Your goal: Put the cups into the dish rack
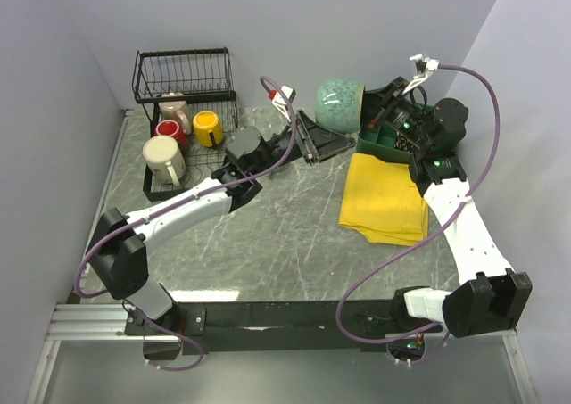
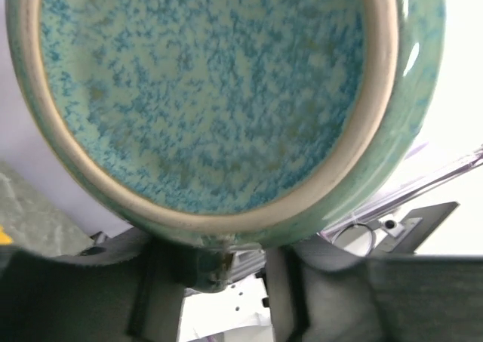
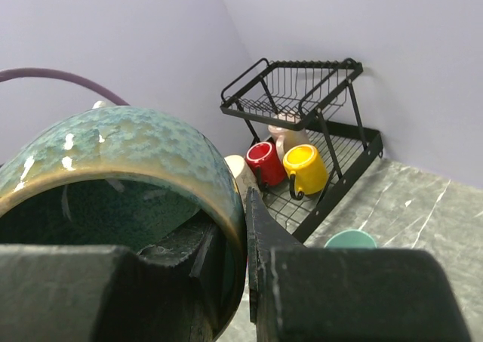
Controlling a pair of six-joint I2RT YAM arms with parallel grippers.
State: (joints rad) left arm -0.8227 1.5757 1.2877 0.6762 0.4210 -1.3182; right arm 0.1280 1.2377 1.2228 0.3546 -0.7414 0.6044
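Soft, even light leaves only faint shadows on the worktop point(image 1: 294, 234), while the left wrist view blurs the close mug point(image 2: 204, 93) against blown-out white, and glare spots its glaze in the right wrist view.

Robot lab bench: bare walls point(image 1: 312, 20), marble tabletop point(image 1: 285, 234).

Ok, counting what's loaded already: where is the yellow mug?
Top view, far left: the yellow mug sits on the lower base of the dish rack, just right of the red mug.
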